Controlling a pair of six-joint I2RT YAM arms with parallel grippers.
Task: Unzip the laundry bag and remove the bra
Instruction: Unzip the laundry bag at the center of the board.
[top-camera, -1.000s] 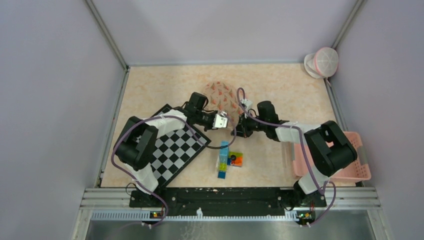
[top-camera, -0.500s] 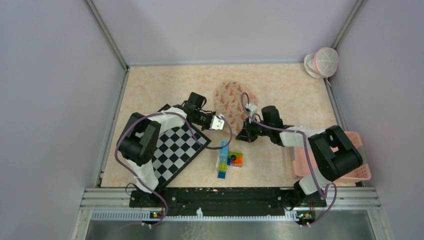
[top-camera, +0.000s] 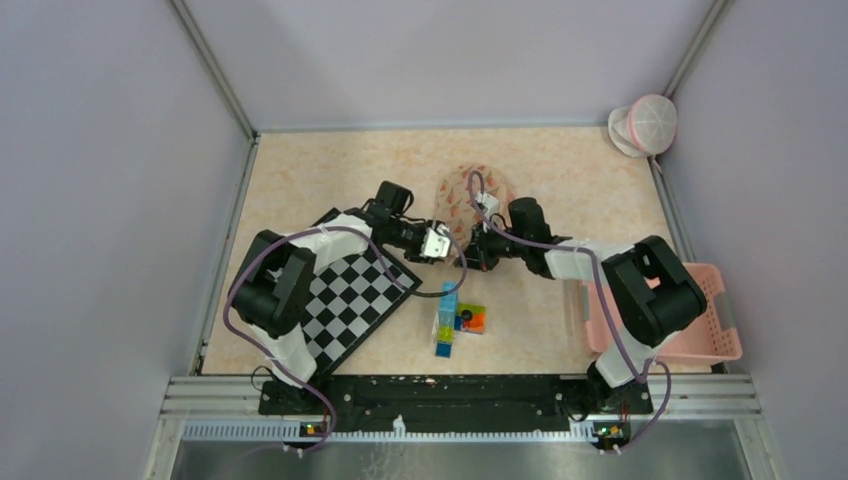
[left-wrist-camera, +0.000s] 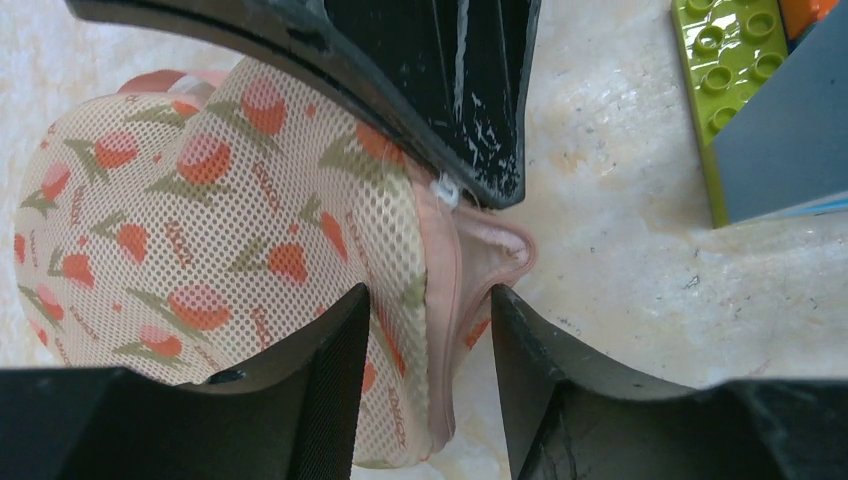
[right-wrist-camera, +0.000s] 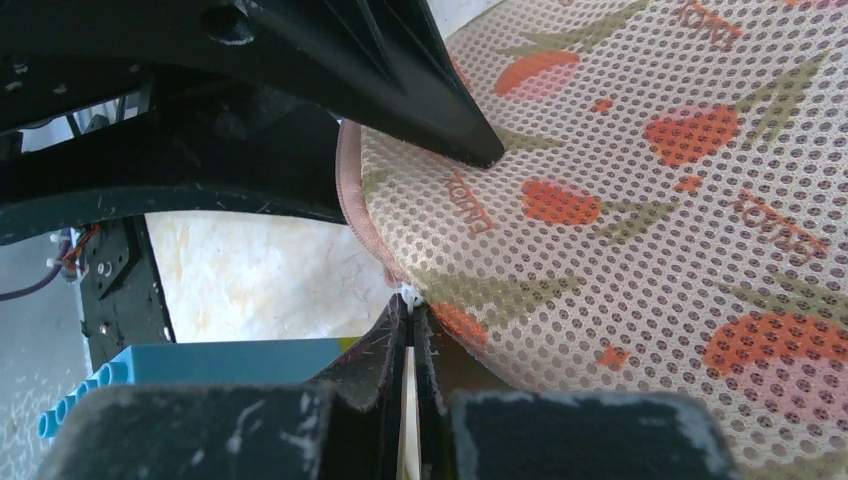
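Your right end effector (right-wrist-camera: 412, 312) is pinched closed on the zipper pull (right-wrist-camera: 409, 294) of the laundry bag (top-camera: 462, 192), lying mid-way back on the worktop (top-camera: 330, 170). Your left end effector (left-wrist-camera: 430, 300) straddles its pink seam (left-wrist-camera: 443, 262), fingers apart.

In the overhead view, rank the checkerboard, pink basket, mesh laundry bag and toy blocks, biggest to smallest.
1. black-and-white checkerboard mat
2. pink plastic slatted basket, partly hidden
3. Unsure: the orange-print mesh laundry bag, half hidden, and the colourful plastic toy blocks look alike in size
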